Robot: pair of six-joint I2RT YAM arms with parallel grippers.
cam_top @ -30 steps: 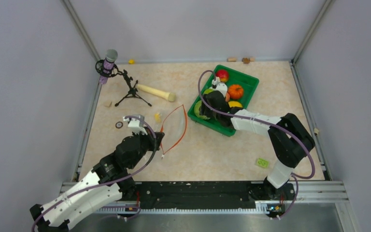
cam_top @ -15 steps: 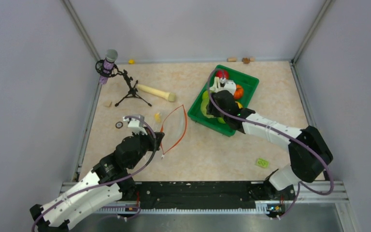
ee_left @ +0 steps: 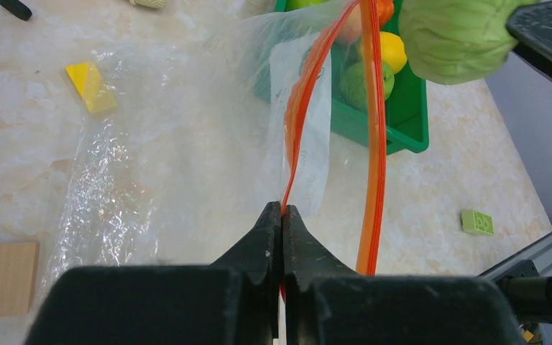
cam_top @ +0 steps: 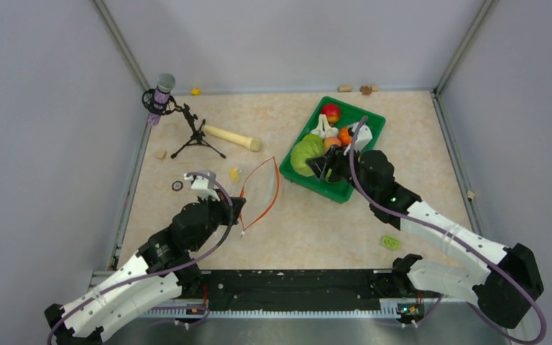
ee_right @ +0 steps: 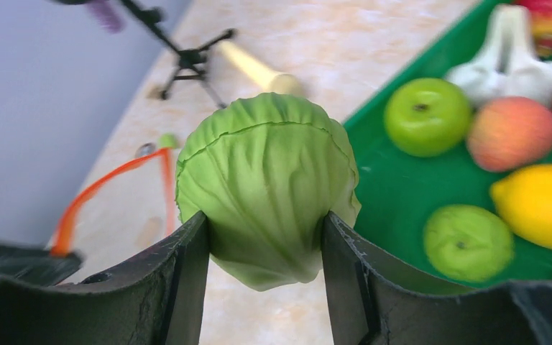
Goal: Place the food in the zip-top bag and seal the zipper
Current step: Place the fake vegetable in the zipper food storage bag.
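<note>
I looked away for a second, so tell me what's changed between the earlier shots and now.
The right gripper closed on the cabbage and raised it at the left end of the green tray, while that arm's elbow swung toward the near right. The left gripper stayed shut on the zipper, holding the mouth of the zip-top bag open; the other food stayed in the tray.

The pale green cabbage point(cam_top: 304, 154) hangs over the near-left corner of the green tray point(cam_top: 374, 123), held at the tips of the right gripper point(cam_top: 318, 164), which reaches in across the tray's near edge. Deeper in the tray lie the red apple point(cam_top: 330, 112), white garlic point(cam_top: 324, 129), orange pumpkin point(cam_top: 345, 134) and peach point(cam_top: 331, 142). Left of the tray lies the zip-top bag point(cam_top: 259, 188), its zipper point(cam_top: 276, 188) bowed toward the tray and its near end pinched by the left gripper point(cam_top: 234, 208).
</note>
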